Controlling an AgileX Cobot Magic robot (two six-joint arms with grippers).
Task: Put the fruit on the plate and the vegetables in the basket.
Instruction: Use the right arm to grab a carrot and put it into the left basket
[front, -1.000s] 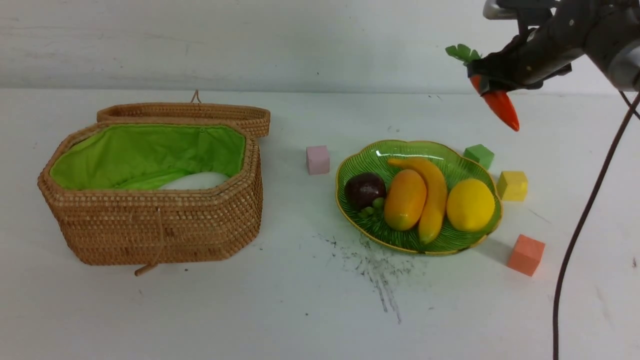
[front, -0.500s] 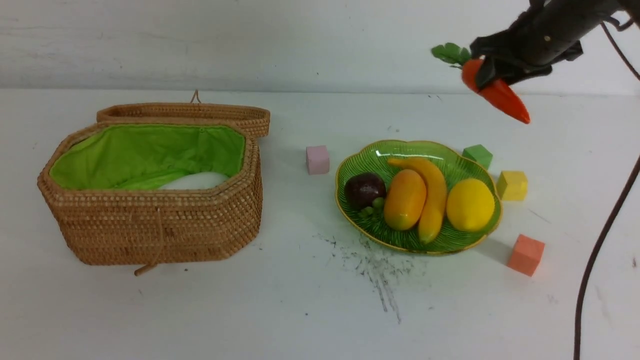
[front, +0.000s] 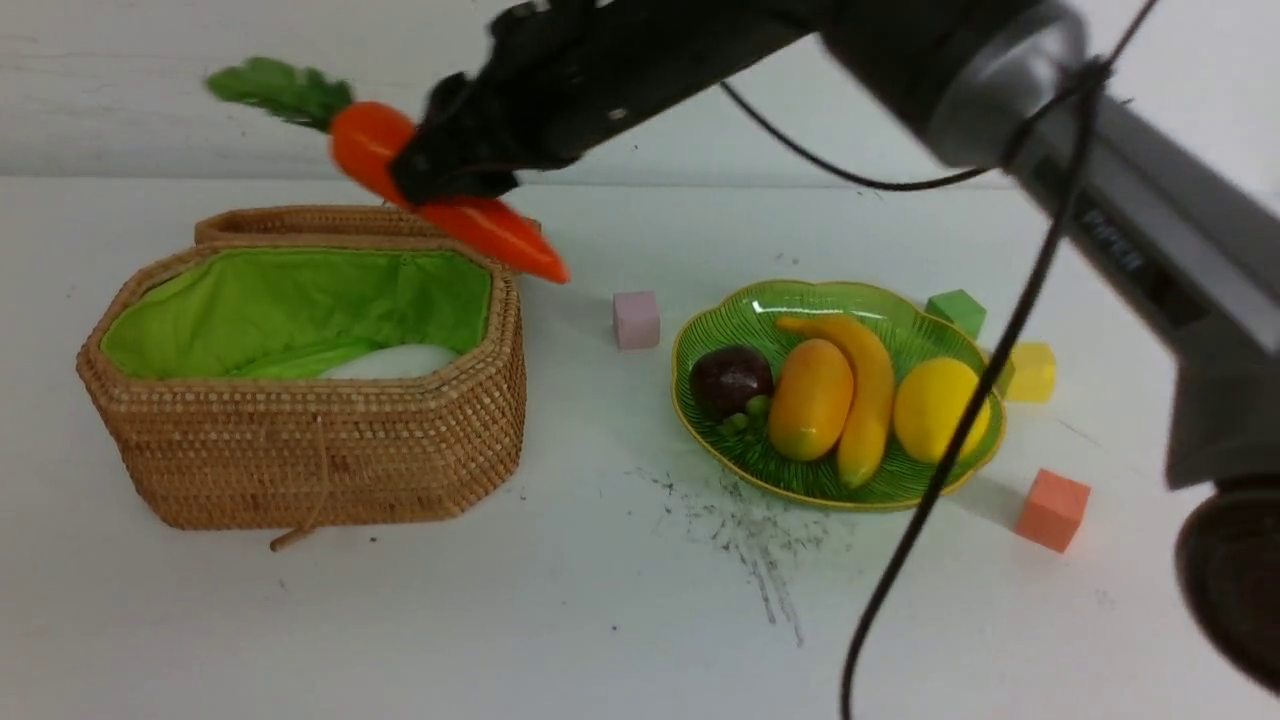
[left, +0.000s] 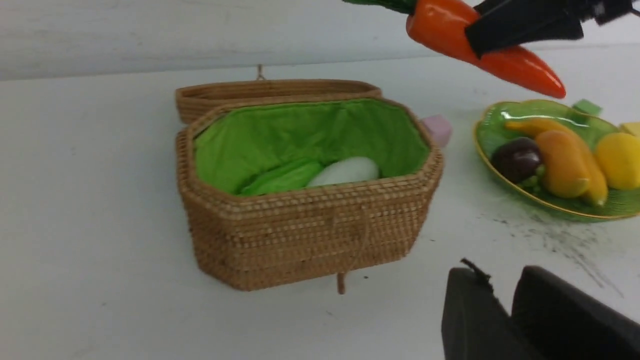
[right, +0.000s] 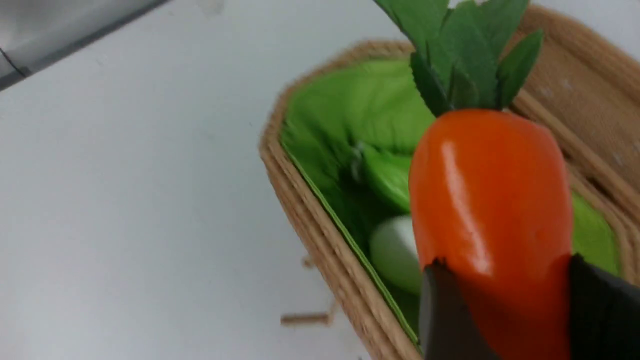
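Observation:
My right gripper (front: 440, 180) is shut on the orange-red carrot (front: 370, 145), holding it in the air above the back right corner of the open wicker basket (front: 320, 450). The carrot's leaves point left and its tip hangs over the right rim. The right wrist view shows the fingers clamping the carrot (right: 490, 200) over the green lining. A white radish (front: 395, 362) lies inside with a light-green thing (left: 282, 177) beside it. The green plate (front: 720, 320) carries the banana (front: 860, 390), mango (front: 810, 400), lemon (front: 935, 410) and mangosteen (front: 728, 380). My left gripper (left: 500, 275) hovers high, out of the front view, narrowly open and holding nothing.
The basket lid (front: 370, 222) lies folded back behind it. A pink cube (front: 636, 319) sits between basket and plate; green (front: 957, 310), yellow (front: 1030, 372) and orange (front: 1052, 510) cubes lie right of the plate. The right arm's cable (front: 960, 440) hangs across the plate.
The right gripper has carried the carrot from the far right, across above the plate, to above the basket. The fruit and the basket have not moved.

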